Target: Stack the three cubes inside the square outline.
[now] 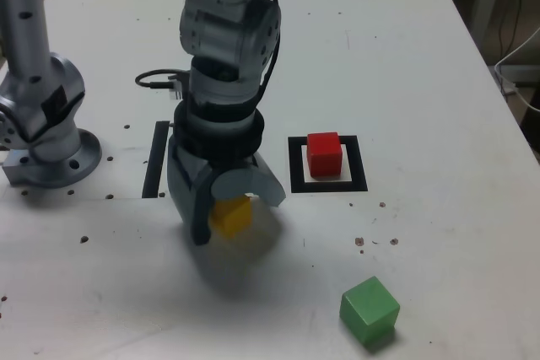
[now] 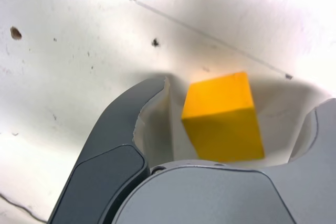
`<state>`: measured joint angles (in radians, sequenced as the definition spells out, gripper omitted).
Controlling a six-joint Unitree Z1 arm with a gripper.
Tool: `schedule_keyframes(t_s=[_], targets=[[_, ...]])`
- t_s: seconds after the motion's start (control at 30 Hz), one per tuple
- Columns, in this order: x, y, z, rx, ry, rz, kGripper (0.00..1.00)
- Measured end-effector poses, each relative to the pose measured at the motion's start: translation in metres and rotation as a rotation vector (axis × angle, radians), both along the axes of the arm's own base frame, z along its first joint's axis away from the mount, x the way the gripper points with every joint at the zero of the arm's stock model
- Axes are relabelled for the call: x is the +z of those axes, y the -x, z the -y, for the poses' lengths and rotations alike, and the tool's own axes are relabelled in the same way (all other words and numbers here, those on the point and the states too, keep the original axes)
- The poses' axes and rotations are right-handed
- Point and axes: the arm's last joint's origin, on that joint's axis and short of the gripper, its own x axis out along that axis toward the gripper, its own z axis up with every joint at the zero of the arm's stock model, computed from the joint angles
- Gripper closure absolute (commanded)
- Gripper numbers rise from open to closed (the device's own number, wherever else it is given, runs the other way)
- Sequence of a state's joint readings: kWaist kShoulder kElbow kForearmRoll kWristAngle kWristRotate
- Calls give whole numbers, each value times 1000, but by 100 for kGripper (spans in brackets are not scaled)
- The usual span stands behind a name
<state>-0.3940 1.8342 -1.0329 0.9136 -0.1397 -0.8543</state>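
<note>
White tabletop (image 1: 456,233), dark specks, loose cable (image 1: 516,82)

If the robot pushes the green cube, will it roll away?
Probably not: the green cube has flat faces and sharp edges, so it would likely slide. It looks stiff, with straight, undented sides. It seems unlikely to tip, being about as wide as tall.
</note>
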Motion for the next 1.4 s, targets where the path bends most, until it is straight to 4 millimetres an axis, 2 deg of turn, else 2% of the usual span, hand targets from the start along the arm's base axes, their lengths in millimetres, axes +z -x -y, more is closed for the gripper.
schedule_keyframes(t_s=[0.13,0.4,0.7,0.87,1.0,1.13,1.4], targets=[[0,0,-2,3,-2,-1,23],[0,1,-5,-4,-3,-19,41],[0,0,-7,-8,-20,-13,49],[0,0,-7,-19,-29,-5,50],[1,0,-7,-34,-25,0,58],[6,-1,-7,-49,-19,18,68],[20,1,-12,-140,-39,45,71]])
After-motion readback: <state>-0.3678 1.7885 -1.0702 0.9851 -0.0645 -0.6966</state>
